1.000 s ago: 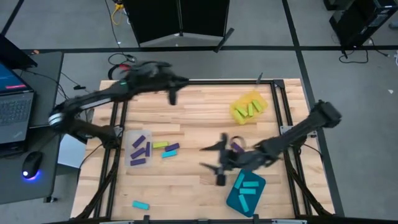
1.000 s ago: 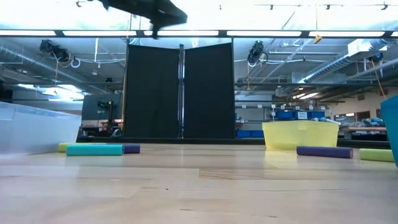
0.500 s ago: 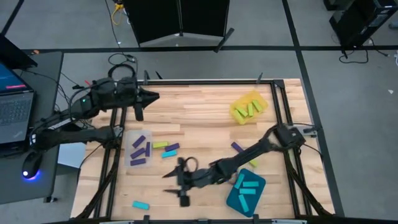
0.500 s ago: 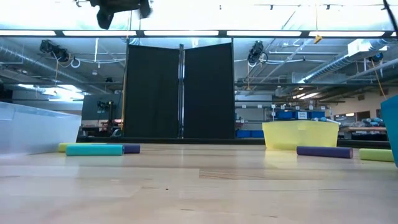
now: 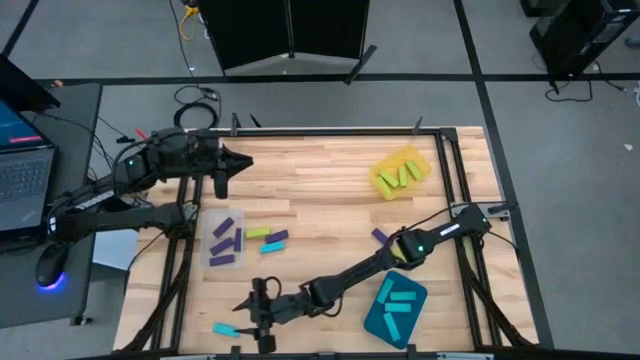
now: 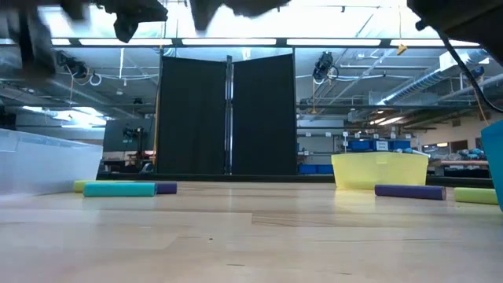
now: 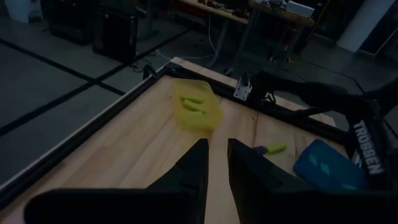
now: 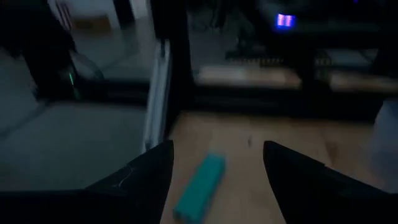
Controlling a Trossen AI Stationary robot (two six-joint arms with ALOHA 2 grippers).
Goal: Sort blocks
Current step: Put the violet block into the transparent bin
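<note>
**Inspector:** Report the right arm.

**Operator:** My right arm reaches across the wooden table toward its near left corner. My right gripper is over the boards there, fingers spread apart and holding nothing. In the right wrist view a cyan block lies on the table between my two fingers, near the table edge. From above, that same block sits just beside the gripper.

**Inspector:** And the left?

**Operator:** My left gripper hangs above the far left part of the table, well apart from the blocks. Its fingers stand close together with a thin gap, nothing between them.

**Inspector:** Locate the remaining blocks.

**Operator:** Purple blocks lie in the clear tray at the left. Just beside it, loose on the wood, lie a yellow-green block, a cyan one and a purple one. Yellow-green blocks fill the yellow tray at the far right. Cyan blocks lie in the teal tray at the near right. A loose purple block lies beside my right arm's forearm.
</note>
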